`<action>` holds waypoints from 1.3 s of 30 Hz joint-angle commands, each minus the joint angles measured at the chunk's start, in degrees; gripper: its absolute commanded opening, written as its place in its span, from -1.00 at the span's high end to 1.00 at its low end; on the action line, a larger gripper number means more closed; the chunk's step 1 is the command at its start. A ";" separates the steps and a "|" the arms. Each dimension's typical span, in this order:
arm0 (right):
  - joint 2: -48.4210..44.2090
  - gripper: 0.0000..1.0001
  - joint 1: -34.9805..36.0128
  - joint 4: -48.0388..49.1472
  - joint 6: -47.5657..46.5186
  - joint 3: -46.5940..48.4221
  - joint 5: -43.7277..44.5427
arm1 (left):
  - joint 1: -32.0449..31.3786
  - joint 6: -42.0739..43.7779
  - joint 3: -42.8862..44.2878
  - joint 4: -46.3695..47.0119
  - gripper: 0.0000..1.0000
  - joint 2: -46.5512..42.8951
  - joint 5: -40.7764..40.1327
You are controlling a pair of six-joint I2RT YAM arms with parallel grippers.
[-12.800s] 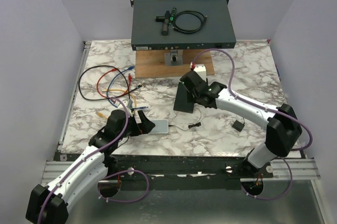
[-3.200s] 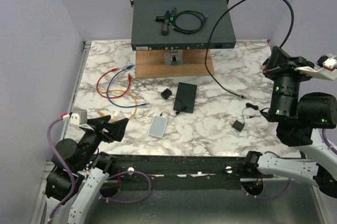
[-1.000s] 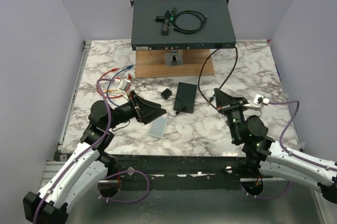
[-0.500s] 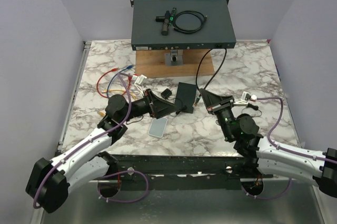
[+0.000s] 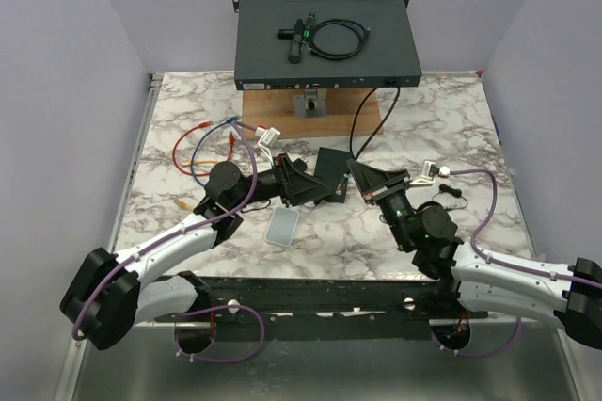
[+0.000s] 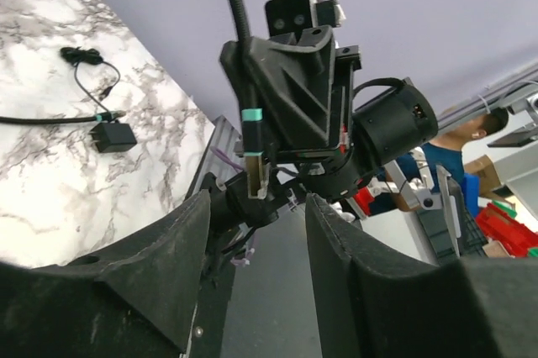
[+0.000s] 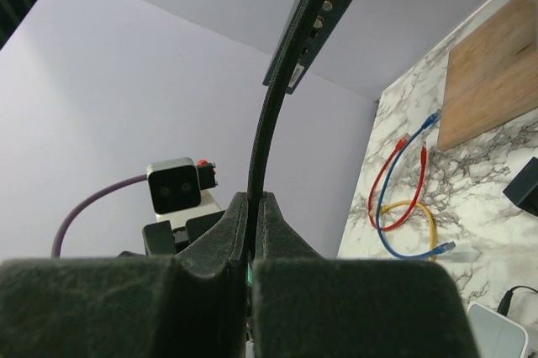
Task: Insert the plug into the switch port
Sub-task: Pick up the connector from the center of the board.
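**Plug held in mid-air between two tools, switch at the far edge**

Nearest lay a white box (image 5: 283, 226) on the table (image 5: 451, 137). Just beyond it the two tools met above the table's middle. The right tool (image 5: 369, 180) was pressed together on the black cable (image 7: 267, 123) just behind the plug (image 6: 255, 165), which hung free below it, clear of the table. The left tool (image 5: 306, 184) stood spread. Its fingers (image 6: 181, 240) lay either side of the plug and, in the left wrist view, apart from it.

The plug looked small, light and rigid, and the cable springy enough to tug and twist it. The best hold seemed to be the plug's body at its teal band, leaving the tip bare. A smooth shell could turn in a loose pinch.

Under the tools lay a black slab (image 5: 331, 164), with coloured leads (image 5: 202, 152) to the left. Farther off, a board (image 5: 357, 119) carried the switch (image 5: 386, 39), and the cable looped up towards its near face at the right and back down to the table. The ports (image 5: 301, 86) sat high over the board, so an approach probably had ample room beneath. The table to the right looked more open.
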 commanded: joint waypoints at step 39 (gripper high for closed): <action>2.57 0.99 0.17 4.31 1.36 3.13 -4.63 | -3.02 1.34 5.13 3.79 1.00 4.96 5.93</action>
